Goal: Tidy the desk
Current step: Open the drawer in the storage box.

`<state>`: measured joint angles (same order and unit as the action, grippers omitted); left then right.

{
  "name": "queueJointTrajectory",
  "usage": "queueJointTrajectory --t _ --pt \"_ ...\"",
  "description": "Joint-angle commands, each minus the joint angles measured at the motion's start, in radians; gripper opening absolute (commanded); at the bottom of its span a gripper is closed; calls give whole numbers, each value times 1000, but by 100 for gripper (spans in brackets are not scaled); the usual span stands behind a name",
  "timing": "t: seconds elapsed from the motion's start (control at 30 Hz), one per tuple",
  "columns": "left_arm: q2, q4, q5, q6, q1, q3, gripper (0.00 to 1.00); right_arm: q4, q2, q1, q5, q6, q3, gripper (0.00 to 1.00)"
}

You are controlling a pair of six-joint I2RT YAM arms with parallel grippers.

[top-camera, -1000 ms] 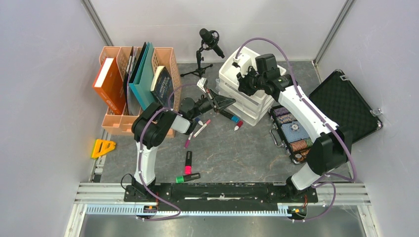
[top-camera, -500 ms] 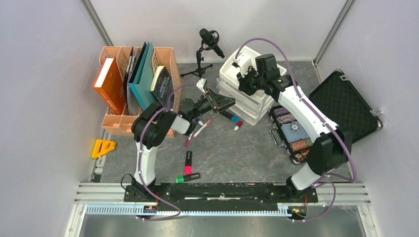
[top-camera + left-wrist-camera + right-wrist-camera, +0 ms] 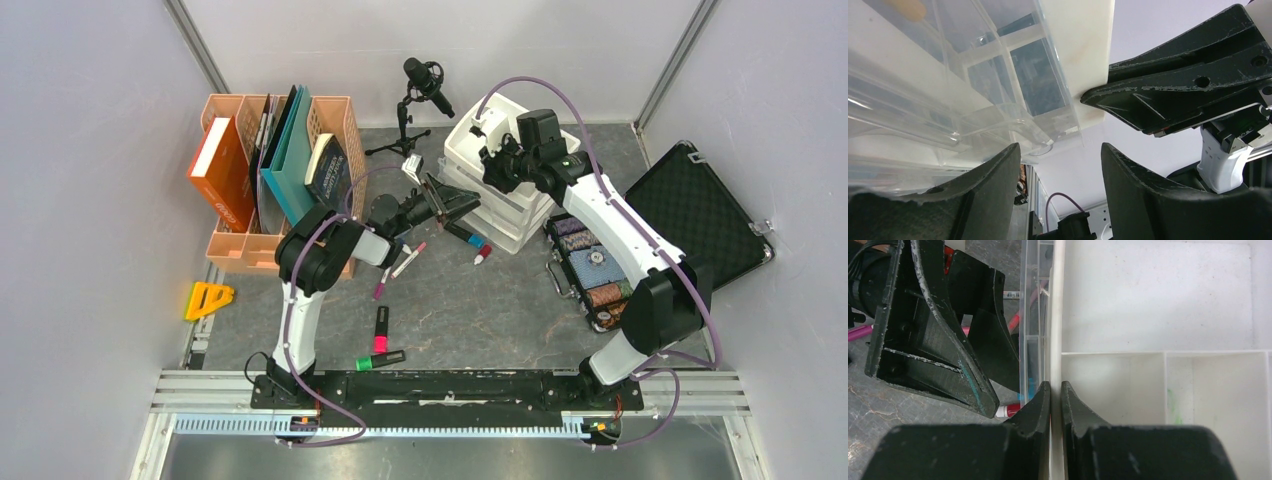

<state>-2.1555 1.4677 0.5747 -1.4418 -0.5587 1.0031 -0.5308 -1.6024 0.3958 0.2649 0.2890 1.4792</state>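
I see my right gripper [image 3: 1055, 386] clenched on the top rim of the white drawer unit [image 3: 505, 215], my left gripper [image 3: 458, 204] with jaws apart just left of it, and the desk [image 3: 470, 310] spreading beneath it.

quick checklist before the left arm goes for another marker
1. Left gripper open and empty: ok, the jaws are apart with nothing between them.
2. Right gripper steadying the drawer unit: ok, shut on its thin white rim.
3. Clear drawer pulled out: ok, it sticks out beside the rim.
4. Left gripper free of the drawer: cannot tell, it sits very close.
5. Desk free of loose pens: not ok, a pink marker and two highlighters lie on it.
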Motion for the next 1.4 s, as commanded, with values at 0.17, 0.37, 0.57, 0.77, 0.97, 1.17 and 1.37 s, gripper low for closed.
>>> queueJointTrajectory --t 0.17,0.37,0.57,0.77,0.97,1.17,1.37 --pt "44 -22 -22 86 -1 23 70 -2 -2 -11 -41 35 22 0" --pt "73 -124 -47 137 0 31 71 -3 6 -10 -38 33 19 0" --pt "85 -118 -42 126 0 34 70 -8 6 -11 -40 35 19 0" --pt "108 -88 -29 122 0 35 70 -10 2 -11 -38 36 19 0" --pt "113 -155 -43 145 0 53 70 -11 1 -11 -33 32 19 0" --pt "99 -182 -45 145 0 81 69 -15 11 -12 -36 36 12 0" --pt "111 -229 -50 164 2 92 67 -15 11 -11 -34 36 7 0"
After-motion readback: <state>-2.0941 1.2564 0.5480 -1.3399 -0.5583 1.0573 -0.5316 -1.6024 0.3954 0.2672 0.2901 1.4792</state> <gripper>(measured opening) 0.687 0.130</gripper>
